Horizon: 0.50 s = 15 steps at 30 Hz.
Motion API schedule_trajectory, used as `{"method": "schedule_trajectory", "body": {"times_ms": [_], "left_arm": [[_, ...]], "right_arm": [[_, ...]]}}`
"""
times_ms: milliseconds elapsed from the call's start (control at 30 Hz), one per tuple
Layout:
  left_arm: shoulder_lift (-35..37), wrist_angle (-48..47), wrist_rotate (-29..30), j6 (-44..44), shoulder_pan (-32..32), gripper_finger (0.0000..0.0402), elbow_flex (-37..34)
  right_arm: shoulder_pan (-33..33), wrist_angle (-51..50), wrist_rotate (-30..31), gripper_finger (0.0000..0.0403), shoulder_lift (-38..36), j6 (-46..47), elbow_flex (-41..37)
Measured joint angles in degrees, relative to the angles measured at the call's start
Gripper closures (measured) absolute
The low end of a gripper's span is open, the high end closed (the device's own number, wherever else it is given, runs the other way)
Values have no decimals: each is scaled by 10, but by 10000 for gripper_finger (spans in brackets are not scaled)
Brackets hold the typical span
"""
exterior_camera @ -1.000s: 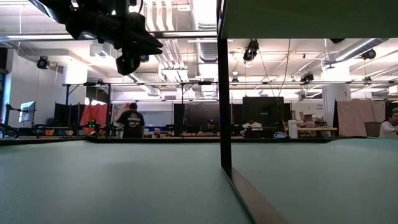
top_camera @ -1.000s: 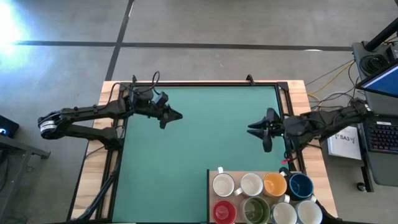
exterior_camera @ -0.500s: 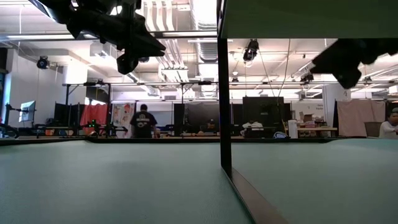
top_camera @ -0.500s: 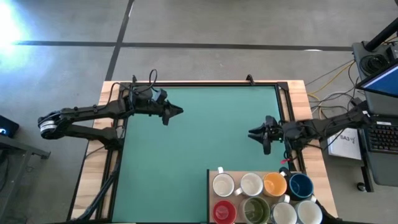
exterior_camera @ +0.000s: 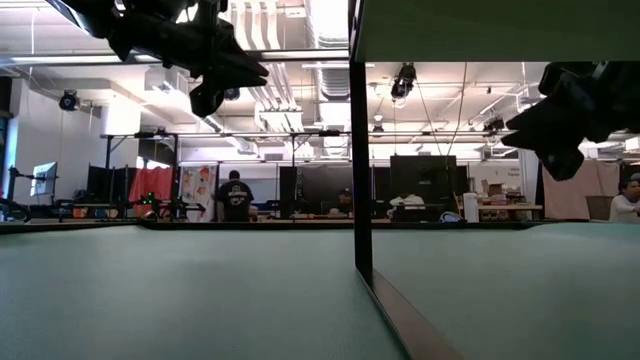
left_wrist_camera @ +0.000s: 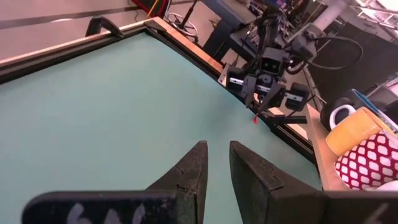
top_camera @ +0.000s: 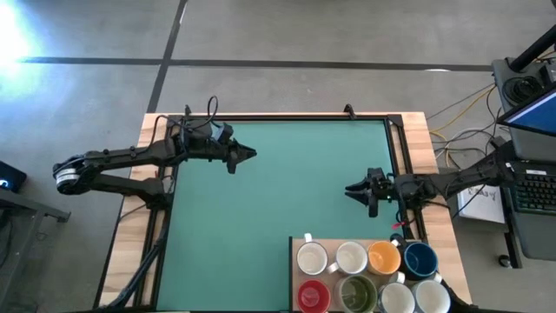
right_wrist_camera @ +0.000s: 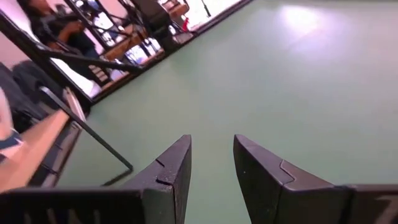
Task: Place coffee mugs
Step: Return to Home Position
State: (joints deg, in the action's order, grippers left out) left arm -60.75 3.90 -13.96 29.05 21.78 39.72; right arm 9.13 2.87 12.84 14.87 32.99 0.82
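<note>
From my remote station I saw the left gripper [top_camera: 249, 156] hovering above the green table [top_camera: 278, 209] near its far left corner. Its fingers [left_wrist_camera: 191, 169] were a thin gap apart and held nothing. The right gripper [top_camera: 351, 188] hung over the table close to its right edge, about midway along. Its fingers [right_wrist_camera: 176, 163] were also parted, with only bare mat between them.

All eight coffee mugs stood packed in two rows of four on the shelf [top_camera: 293, 261], which filled the table's right corner at the edge nearest the low camera. The row nearer the table's middle ran, from the shelf's inner side to the table's right edge: a white mug [top_camera: 312, 258], a second white mug [top_camera: 351, 257], the orange mug [top_camera: 383, 257] and the dark blue mug [top_camera: 420, 259]. The outer row held the red mug [top_camera: 313, 296], the mug with the olive-green inside [top_camera: 356, 294] and two more white ones [top_camera: 397, 297] [top_camera: 432, 296].

Both grippers were well clear of the mugs. Far behind the table, a person [exterior_camera: 235, 195] stood in the workshop.
</note>
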Motion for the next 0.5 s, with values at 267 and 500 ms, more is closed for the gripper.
{"method": "schedule_trajectory", "body": {"times_ms": [267,500], "left_arm": [[0,2,1,0,0,352,0],[0,2,1,0,0,352,0]], "right_arm": [[-84,-2,-69,294,1,-67,0],[-181,-11,-141,294,2,-102,-1]]}}
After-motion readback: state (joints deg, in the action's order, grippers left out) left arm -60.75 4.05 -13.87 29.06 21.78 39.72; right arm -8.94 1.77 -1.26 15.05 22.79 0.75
